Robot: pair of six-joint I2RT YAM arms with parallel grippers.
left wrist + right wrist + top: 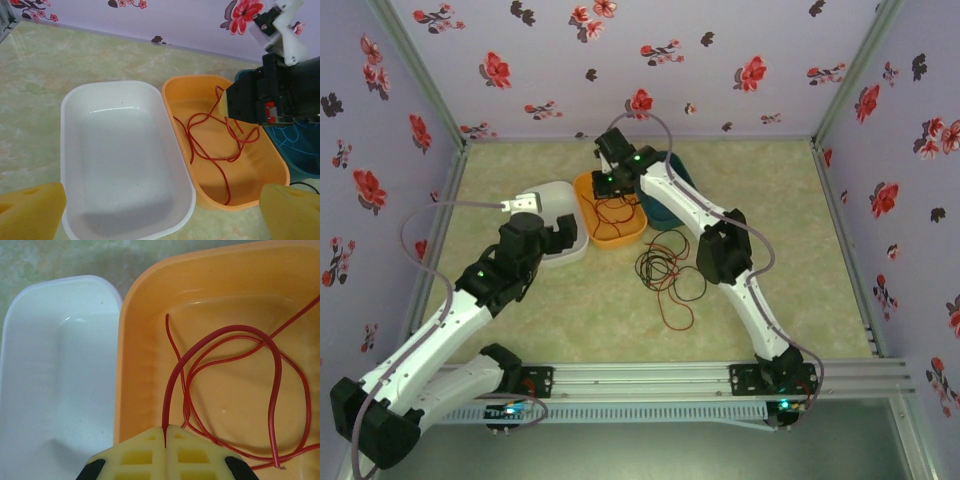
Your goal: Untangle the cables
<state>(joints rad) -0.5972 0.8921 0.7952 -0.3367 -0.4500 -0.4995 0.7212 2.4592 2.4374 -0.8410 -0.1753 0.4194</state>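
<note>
My right gripper [165, 434] is shut on the red-orange cable [272, 385], which rises from between the yellow fingertips and loops inside the orange bin [131, 365]. In the top view this gripper [611, 183] hangs over the orange bin [592, 225]. More of the red-orange cable [677, 305] lies on the table, tangled with the black cable [658, 262]. A blue-teal cable [295, 136] lies in the teal bin [305, 167]. My left gripper [160, 220] is open and empty above the white bin [125, 160], its yellow fingertips [30, 210] wide apart.
The three bins stand side by side at the table's back: white [560, 200], orange, teal [670, 205]. The right arm's elbow [720, 250] stands beside the cable tangle. Flowered walls close in the table on three sides.
</note>
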